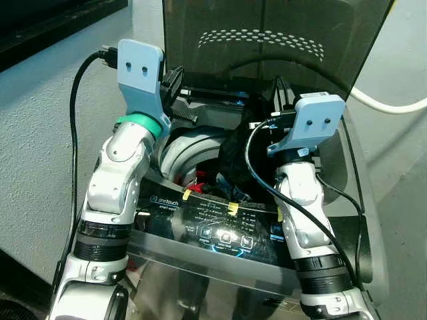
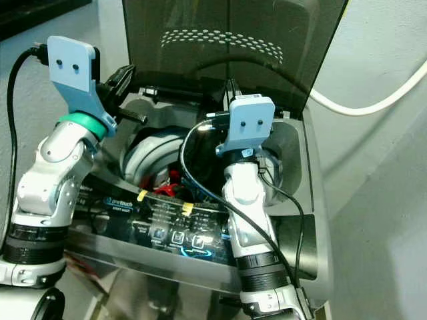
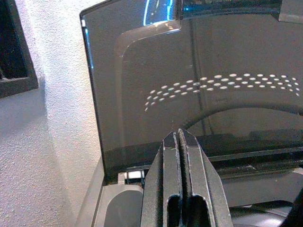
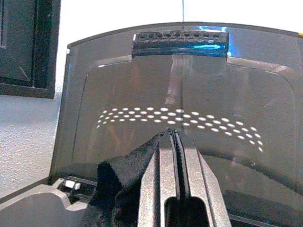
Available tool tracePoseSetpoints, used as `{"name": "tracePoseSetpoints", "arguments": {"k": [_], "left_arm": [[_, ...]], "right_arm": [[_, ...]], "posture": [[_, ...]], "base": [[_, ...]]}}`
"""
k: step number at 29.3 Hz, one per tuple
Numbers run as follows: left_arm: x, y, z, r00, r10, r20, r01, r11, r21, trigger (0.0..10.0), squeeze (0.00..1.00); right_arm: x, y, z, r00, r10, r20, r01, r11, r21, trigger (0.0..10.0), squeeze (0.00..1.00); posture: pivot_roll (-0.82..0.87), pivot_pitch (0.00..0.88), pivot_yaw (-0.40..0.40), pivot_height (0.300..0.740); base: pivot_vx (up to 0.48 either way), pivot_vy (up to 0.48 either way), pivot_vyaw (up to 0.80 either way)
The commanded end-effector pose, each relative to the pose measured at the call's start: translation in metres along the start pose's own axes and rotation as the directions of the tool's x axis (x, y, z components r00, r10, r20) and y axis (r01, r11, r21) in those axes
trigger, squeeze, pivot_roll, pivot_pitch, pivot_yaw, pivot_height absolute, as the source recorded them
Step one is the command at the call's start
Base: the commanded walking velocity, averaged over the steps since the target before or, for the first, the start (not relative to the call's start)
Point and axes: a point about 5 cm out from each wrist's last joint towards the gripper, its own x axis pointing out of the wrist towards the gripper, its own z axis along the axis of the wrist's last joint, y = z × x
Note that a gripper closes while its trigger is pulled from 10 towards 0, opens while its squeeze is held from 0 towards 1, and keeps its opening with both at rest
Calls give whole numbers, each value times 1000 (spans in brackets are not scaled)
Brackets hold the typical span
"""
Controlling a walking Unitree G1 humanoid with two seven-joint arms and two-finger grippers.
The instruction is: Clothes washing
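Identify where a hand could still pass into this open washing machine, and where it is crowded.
Free: the pale drum wall between the left gripper and the black garment. Crowded: the drum's right side, where the right gripper holds that garment beside cables.

A top-loading washing machine (image 1: 373, 220) stands against a pale wall, its dark tinted lid (image 1: 267, 33) raised upright at the back. Inside, the grey-white drum (image 1: 183, 150) holds dark clothes (image 1: 233, 157), with something red (image 1: 200, 177) lower down (too small to identify). Across the front edge runs a glossy control panel (image 1: 223, 233) bearing lit buttons and two yellow tape tabs (image 1: 233, 207).
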Motion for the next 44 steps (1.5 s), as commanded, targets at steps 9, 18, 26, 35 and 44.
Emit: {"name": "tracePoseSetpoints", "arguments": {"k": [9,18,26,35,44], "left_arm": [[-2,1,-4,1000,8,-21,-9,1000,-8,10000,0],[-2,2,-7,999,19,-43,-19,1000,6,10000,0],[-2,3,-10,998,25,-64,-24,1000,20,10000,0],[-1,3,-12,997,27,-72,-25,999,27,10000,0],[-1,2,-8,998,19,-55,-19,1000,0,10000,0]], "right_arm": [[-2,1,-1,1000,9,-5,-9,1000,1,10000,0],[-3,2,-2,1000,10,-8,-10,1000,1,10000,0],[-3,1,-2,1000,8,-11,-8,1000,-1,10000,0],[-4,1,-3,1000,5,-14,-5,1000,-4,10000,0],[-4,0,-2,1000,6,-14,-6,1000,-11,10000,0]], "posture": [[132,0,58,740],[132,0,61,740],[132,0,63,740],[128,0,65,740],[128,0,63,740]], "base": [[0,381,0],[0,0,0],[0,0,0],[0,0,0],[0,0,0]]}}
